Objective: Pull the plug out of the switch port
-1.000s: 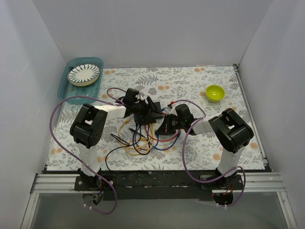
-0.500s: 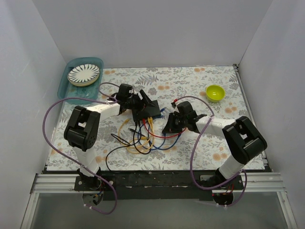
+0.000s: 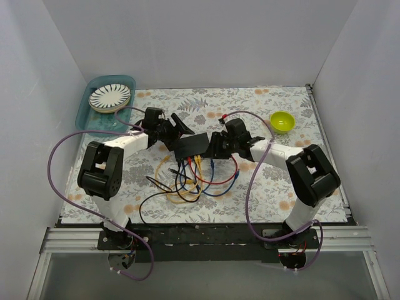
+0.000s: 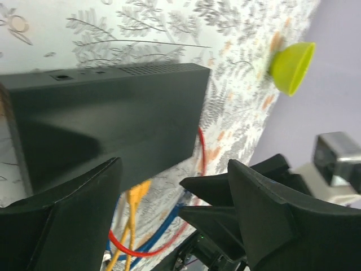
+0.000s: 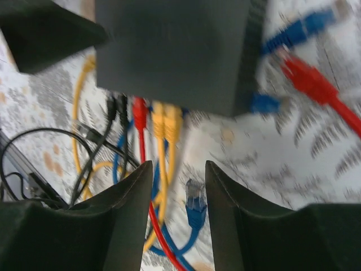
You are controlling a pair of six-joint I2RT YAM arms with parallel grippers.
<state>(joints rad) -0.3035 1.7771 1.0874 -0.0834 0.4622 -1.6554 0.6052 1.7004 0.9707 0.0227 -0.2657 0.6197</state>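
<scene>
The switch (image 3: pixel 192 145) is a flat black box lying on the patterned cloth, seen close in the left wrist view (image 4: pixel 113 113). Black, red and two yellow plugs (image 5: pixel 163 118) sit in its port row. A blue plug (image 5: pixel 196 204) lies loose on the cloth, out of any port and touched by nothing. It shows between the fingers of my right gripper (image 5: pixel 177 169), which is open just right of the switch (image 3: pixel 217 147). My left gripper (image 4: pixel 175 166) is open too, at the switch's left end (image 3: pixel 177 132), holding nothing.
Loose red (image 5: pixel 307 82) and blue cables (image 5: pixel 302 25) lie right of the switch, and a tangle of black, yellow, red and blue cables (image 3: pixel 184 184) spreads in front of it. A green bowl (image 3: pixel 282 120) stands back right. A teal tray (image 3: pixel 92 119) holding a plate (image 3: pixel 109 96) sits back left.
My right gripper has opened and moved up beside the switch, and the blue plug now lies free. The left gripper has drawn back to the left, and the switch now lies flat.
</scene>
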